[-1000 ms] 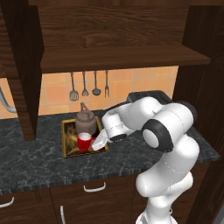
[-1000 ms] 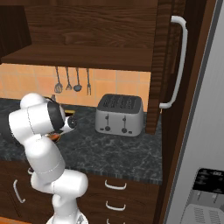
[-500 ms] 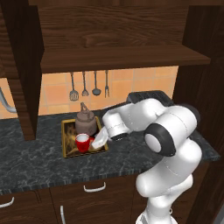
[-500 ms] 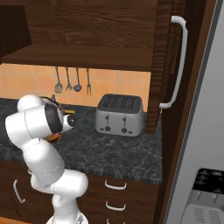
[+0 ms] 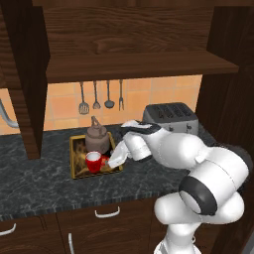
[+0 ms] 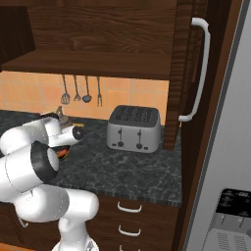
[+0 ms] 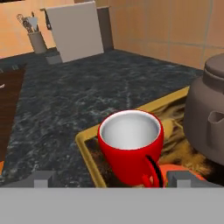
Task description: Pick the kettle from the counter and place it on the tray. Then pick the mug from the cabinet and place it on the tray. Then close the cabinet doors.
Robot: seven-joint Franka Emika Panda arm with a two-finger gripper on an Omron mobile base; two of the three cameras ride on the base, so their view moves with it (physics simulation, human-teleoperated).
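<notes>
Item: small bright red mug with white inside (image 7: 130,146), upright on the shallow gold-rimmed rectangular tray (image 5: 75,171), just beside the squat brownish-grey metal kettle (image 5: 97,139); tray on the dark marbled stone tabletop (image 5: 44,186). We record the claw (image 7: 114,178) spread wide either side of the mug, not gripping

Even soft rendered light, dim under the cabinet (image 5: 134,64), faint shadows, slightly coarse detail
</notes>
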